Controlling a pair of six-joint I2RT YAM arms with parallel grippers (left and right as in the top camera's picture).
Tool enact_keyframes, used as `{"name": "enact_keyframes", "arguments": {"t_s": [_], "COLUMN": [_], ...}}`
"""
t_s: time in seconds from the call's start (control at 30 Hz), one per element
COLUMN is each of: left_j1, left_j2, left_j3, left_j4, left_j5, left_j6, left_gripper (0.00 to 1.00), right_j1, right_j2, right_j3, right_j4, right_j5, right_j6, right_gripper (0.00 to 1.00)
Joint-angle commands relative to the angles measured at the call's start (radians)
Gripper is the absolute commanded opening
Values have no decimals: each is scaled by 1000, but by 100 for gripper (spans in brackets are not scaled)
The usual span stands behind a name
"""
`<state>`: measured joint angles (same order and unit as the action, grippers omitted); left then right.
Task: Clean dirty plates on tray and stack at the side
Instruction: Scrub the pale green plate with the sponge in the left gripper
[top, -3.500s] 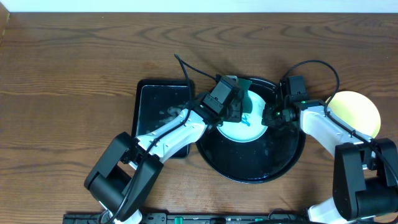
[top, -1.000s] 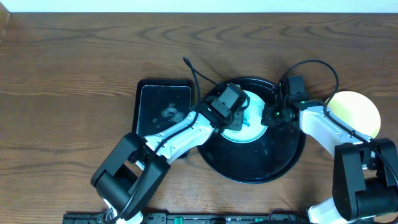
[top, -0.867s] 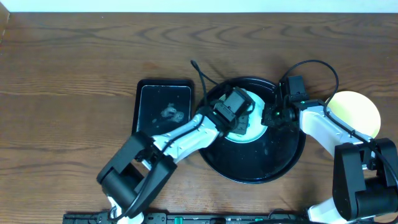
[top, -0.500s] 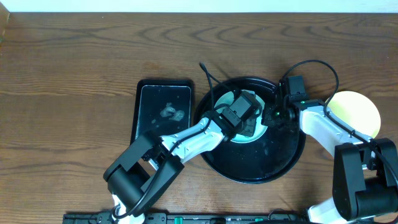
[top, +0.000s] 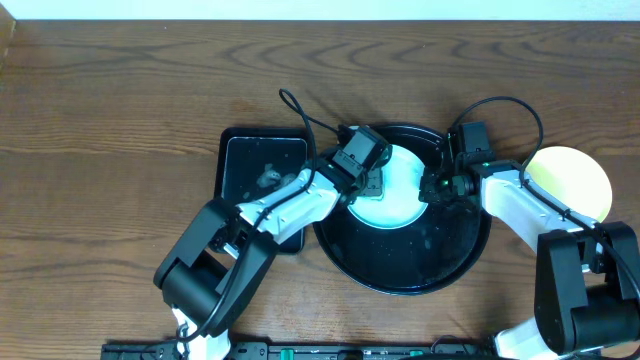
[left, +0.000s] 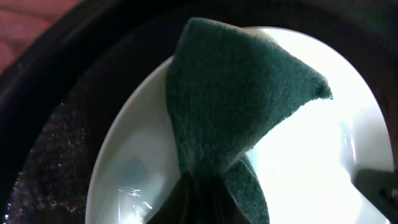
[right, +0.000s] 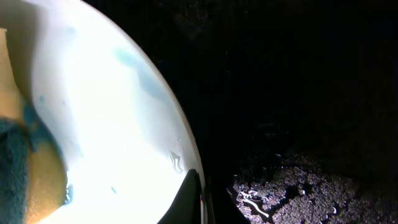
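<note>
the wooden table (top: 120, 120) filled the overhead view, brown with a strong grain. on it, right of centre, sat the round black tray (top: 400, 275), glossy, its floor speckled with water drops. just beside its left rim lay the rectangular black tray (top: 250, 165), wet in the middle, with the left arm crossing its lower right corner.

the white plate (top: 395, 200) lay inside the round tray, in its upper half. faint teal-blue smears showed on its surface, and its lower part looked tinted cyan from above. the pale yellow plate (top: 575, 175) lay on the table right of the round tray, outside it, partly hidden by the right arm.

the green sponge (left: 236, 106), folded into a cone, was pressed on the white plate towards its left side; the right wrist view caught its yellow underside stained teal.

the left gripper (left: 202, 186) was clenched on the narrow end of the sponge. the right gripper (right: 198, 186) was pinched on the right rim of the white plate, its fingertips meeting at the edge above the dark tray floor.
</note>
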<state>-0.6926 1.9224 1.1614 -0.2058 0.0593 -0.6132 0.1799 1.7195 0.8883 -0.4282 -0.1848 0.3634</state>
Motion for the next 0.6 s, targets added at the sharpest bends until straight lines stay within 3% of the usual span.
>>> {"name": "enact_keyframes", "arguments": {"t_s": [0.0,0.1,0.23,0.57], "left_j1": [-9,-58,-121,-113], "left_j2": [26,26,26,26], "left_j3": [-28,-28,-28,-28], "left_j4": [-55,-28,34,208], "left_j5": [135,223,230,-84], "left_j6": [-16,25,87,50], "left_gripper": [8,8,8,8], "right_j1": [7,7,7,7], "right_j2": [20,20,20,20], "right_j3": [-7,-7,-7,-7], "right_j4": [-16,-17,-17,-17], "right_j5": [31,31,30,31], "right_j6": [-1,-1,-1,-2], "right_gripper": [1,1,1,1]}}
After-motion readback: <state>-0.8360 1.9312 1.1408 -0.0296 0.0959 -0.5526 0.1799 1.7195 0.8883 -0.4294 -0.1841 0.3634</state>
